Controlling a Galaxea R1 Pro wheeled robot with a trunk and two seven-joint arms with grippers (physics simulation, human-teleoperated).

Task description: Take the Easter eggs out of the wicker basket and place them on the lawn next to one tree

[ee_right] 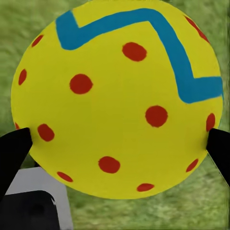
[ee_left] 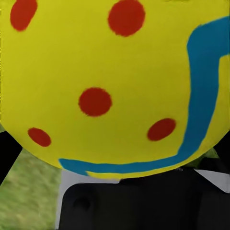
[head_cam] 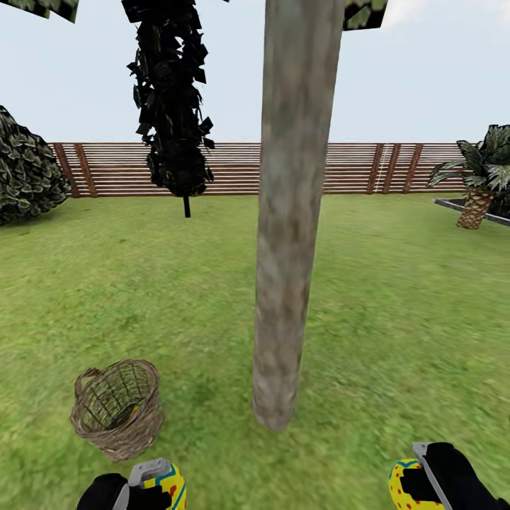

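The wicker basket [head_cam: 117, 409] sits on the lawn [head_cam: 397, 304], left of the tree [head_cam: 290, 234]. The left gripper [head_cam: 152, 485] squeezes one egg [ee_left: 110, 86], and the right gripper [head_cam: 425, 482] squeezes another egg [ee_right: 117, 100]. A high drop (eggs roll!) might send one far from the trunk. I cannot tell if a third egg hides in the basket.

Flat, even daylight under a pale hazy sky [head_cam: 425, 71] leaves the lawn [head_cam: 397, 297] almost shadowless and without glare, while the render stays soft: the near tree trunk [head_cam: 290, 234] looks smeared, grass blurs toward the edges, and wrist views show blurred grass.
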